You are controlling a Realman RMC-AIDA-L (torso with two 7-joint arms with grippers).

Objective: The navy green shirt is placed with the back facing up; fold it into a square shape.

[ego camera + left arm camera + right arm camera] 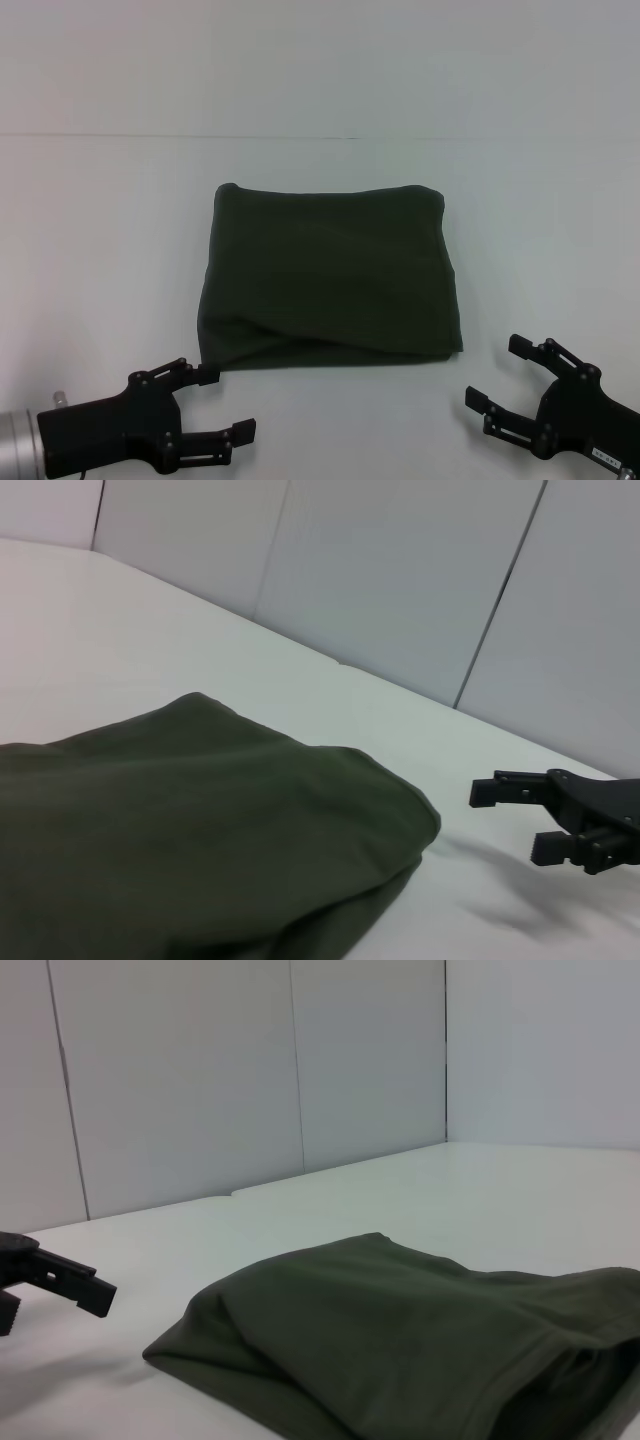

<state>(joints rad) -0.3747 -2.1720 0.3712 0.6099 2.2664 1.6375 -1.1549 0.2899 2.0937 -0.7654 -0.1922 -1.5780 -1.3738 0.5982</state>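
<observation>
The navy green shirt (330, 275) lies folded into a roughly square bundle in the middle of the white table. No lettering shows on it. It also shows in the left wrist view (190, 840) and in the right wrist view (420, 1345). My left gripper (225, 402) is open and empty, just off the shirt's near left corner. My right gripper (497, 375) is open and empty, just off the shirt's near right corner. Neither touches the cloth. The right gripper also shows in the left wrist view (520, 820), and the left gripper in the right wrist view (45, 1280).
The white table (100, 250) spreads on all sides of the shirt. Pale wall panels (400, 580) stand behind the table's far edge.
</observation>
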